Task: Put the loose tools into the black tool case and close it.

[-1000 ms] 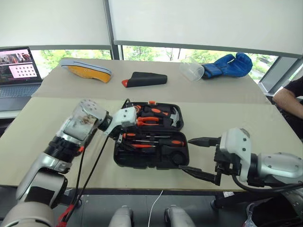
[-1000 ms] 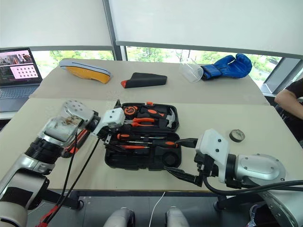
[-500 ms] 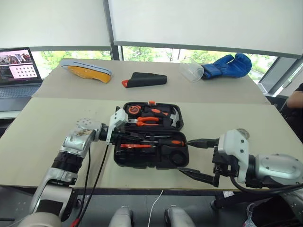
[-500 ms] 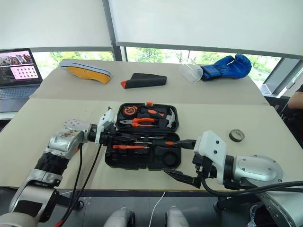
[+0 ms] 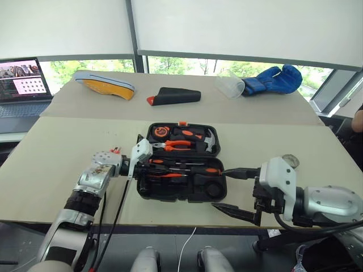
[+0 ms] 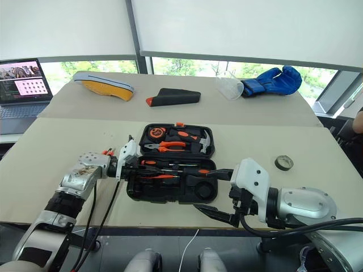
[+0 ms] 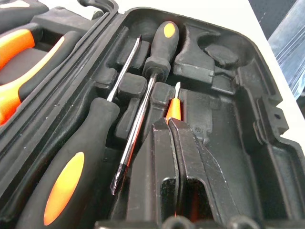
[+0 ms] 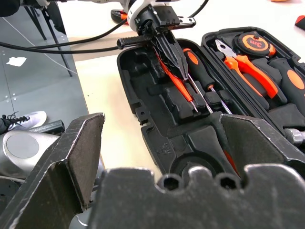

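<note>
Black tool case (image 5: 181, 170): lay open near the front edge of the near table (image 5: 51, 153), lid flat behind the tray, small orange latch at the far rim; not yet closed.

Tray contents: two screwdrivers (image 7: 143, 95) lay side by side in their moulded recesses, handles at opposite ends; slim orange stick tool (image 7: 173, 108) lay along the recess just beside them, still pinched between the left fingers.

Lid contents: orange-handled pliers (image 5: 180, 145), hammer (image 5: 207, 139) and round tape measure (image 5: 160, 132) sat in place; not part of the job.

Left gripper (image 7: 167, 125): reached over the tray's left end; jaws pressed together on the orange stick tool; judged to be seating it, release pending.

Right gripper (image 5: 231, 190): hung just off the case's right front corner, touching nothing; jaws spread wide, one finger level with the case's side, the other over the table just short of its front edge.

Small tape roll (image 6: 284, 162): lay loose on the table, well to the right of the case; still to be stowed, the round recess at the tray's right end (image 5: 211, 190) looking free for it.

Utility knife: could not be told among the pieces in any view.

Progress, as judged: screwdrivers done; stick tool nearly done; tape roll and closing of the lid left.
</note>
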Motion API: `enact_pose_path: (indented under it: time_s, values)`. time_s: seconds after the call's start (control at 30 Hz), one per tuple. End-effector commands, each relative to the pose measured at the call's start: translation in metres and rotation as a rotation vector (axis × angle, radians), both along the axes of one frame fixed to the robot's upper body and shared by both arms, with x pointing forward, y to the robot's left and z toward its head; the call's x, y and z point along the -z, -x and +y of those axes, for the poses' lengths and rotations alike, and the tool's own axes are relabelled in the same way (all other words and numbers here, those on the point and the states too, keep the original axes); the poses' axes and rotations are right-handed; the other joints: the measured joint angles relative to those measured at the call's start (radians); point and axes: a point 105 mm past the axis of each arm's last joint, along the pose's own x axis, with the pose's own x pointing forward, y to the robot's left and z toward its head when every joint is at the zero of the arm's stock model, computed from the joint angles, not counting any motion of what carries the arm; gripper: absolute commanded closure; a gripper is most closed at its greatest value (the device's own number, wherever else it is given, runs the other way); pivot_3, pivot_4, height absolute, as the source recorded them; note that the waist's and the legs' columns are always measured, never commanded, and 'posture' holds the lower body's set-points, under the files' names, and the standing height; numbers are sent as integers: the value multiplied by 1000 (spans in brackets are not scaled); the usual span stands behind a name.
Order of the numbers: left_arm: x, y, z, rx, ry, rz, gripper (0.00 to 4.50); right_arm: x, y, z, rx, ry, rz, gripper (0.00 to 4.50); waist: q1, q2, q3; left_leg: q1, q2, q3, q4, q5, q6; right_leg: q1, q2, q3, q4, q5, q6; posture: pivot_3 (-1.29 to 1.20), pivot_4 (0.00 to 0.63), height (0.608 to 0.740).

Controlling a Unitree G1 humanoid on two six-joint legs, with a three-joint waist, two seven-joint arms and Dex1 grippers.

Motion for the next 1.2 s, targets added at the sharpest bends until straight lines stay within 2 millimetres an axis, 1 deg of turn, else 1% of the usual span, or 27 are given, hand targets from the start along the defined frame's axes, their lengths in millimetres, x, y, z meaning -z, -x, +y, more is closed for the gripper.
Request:
enact_pose_path:
  time_s: [0.03, 0.23, 0.37, 0.43, 0.6, 0.73, 0.8, 0.9, 1.03, 1.13, 1.2]
  values:
    - [15, 4, 8, -24, -41, -9, 4430, -7, 0, 2, -15, 1, -32, 0, 0, 0, 0, 0, 0, 0, 0, 0, 0, 0, 0, 0, 0, 0, 0, 0, 150, 734]
    - [18, 1, 16, -51, -57, -19, 4430, -6, -1, 1, -18, 4, -29, 0, -1, 0, 0, 1, 0, 0, 0, 0, 0, 0, 0, 0, 0, 0, 1, 0, 150, 734]
    - [24, 7, 26, -60, -89, 25, 4430, -5, -3, 0, -19, 5, -29, 0, -5, 1, -1, 2, 1, 0, 0, 0, 0, 1, 0, 0, 1, 0, 1, 0, 150, 734]
    - [21, 8, 28, -64, -79, 40, 4430, -5, -4, 0, -20, 6, -30, 0, -7, 2, -2, 2, 1, 0, 0, 0, 0, 1, 1, 1, 1, 0, 0, 0, 150, 734]
    - [5, 4, 21, -48, -34, 31, 4430, -5, -4, 0, -24, 9, -32, 0, -5, 4, -4, 3, 1, 1, 0, 0, 0, 1, 1, 1, 1, 0, 0, 0, 150, 734]
    - [-19, -1, 1, -26, 47, 57, 4430, -4, -4, 1, -29, 18, -32, 0, -1, 4, -4, 1, 1, 1, 0, 0, 0, 0, 1, 1, 1, 0, 1, 0, 150, 734]
    - [-22, -7, -5, -27, 52, 56, 4430, -3, -3, 1, -31, 25, -32, 0, 5, 4, -3, 0, 0, 1, 0, 0, 0, -1, 1, 1, 0, 0, 1, 0, 150, 734]
    - [-13, -9, -5, -18, 22, 57, 4430, -2, -3, 1, -31, 30, -34, 0, 6, 4, -3, -1, 0, 1, 0, 0, 0, -1, 1, 1, -1, 0, 1, 0, 150, 734]
    - [4, -6, -3, 2, -19, 66, 4430, -2, -2, 0, -27, 35, -36, 0, -4, 3, -3, -1, 0, 1, 0, 0, 0, -2, 1, 1, -1, 0, 1, 0, 150, 734]
    - [17, 2, 2, 26, -59, 65, 4430, -2, -2, -1, -21, 35, -36, 0, -2, 4, -3, -1, 0, 0, 0, 0, 0, -1, 1, 1, -1, 0, 0, 0, 150, 734]
    - [28, 7, 9, 25, -87, 69, 4430, -2, 0, -1, -19, 35, -36, 0, -3, 4, -3, 0, 0, 0, 0, 0, 0, -1, 1, 1, -1, 0, 1, 0, 150, 734]
